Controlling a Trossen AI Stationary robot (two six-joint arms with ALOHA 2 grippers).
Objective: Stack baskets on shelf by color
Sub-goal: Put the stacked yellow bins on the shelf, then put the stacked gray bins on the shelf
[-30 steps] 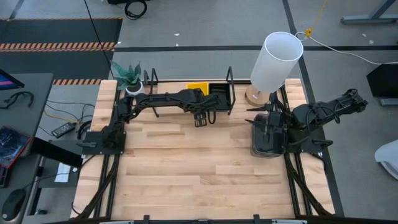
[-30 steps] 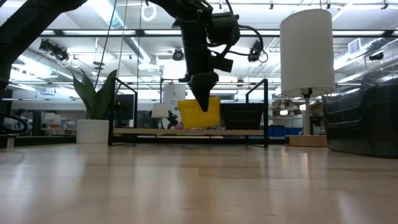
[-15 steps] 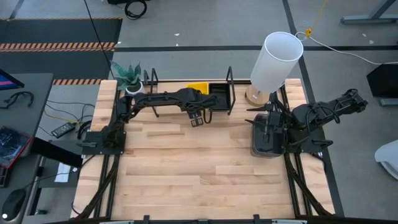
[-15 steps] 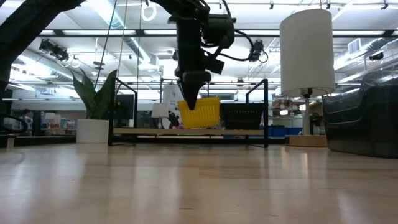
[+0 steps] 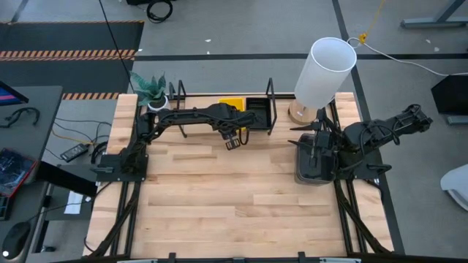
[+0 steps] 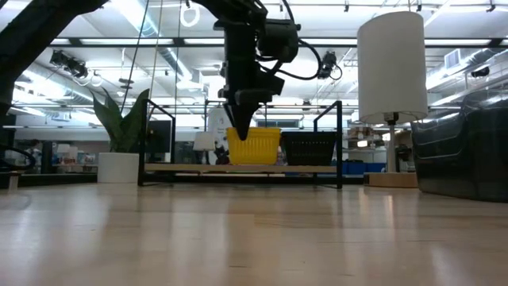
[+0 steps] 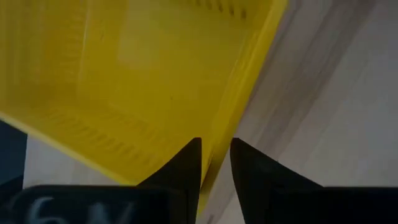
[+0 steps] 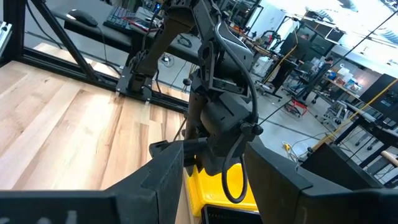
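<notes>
A yellow basket [image 6: 255,147] stands level on the light-wood shelf [image 6: 190,168], and a black basket [image 6: 309,148] stands to its right between the wire uprights. My left gripper [image 7: 215,155] reaches down at the yellow basket's left end and is shut on its rim; it also shows from above [image 5: 232,141]. At the table's right edge my right gripper [image 5: 319,145] hangs open over a stack of dark grey baskets [image 5: 311,166]. Whether it touches them I cannot tell. My left gripper pinches the yellow basket's rim [image 7: 229,121] near its left end. One finger [image 7: 185,173] is inside the basket and the other is outside, over the wood. The fingers come from above, pointing down. The basket sits level on the shelf board.
A lamp with a tall white shade [image 5: 325,67] stands at the far right, beside the shelf. A potted plant [image 5: 151,90] stands at the far left corner. Bare wooden tabletop [image 5: 234,190] stretches from the shelf to the near edge.
My left gripper has shifted a little toward the table's left edge along the yellow basket, and its fingers have drawn closer together. The yellow basket was tilted, with its right end raised. It now lies level on the shelf.
</notes>
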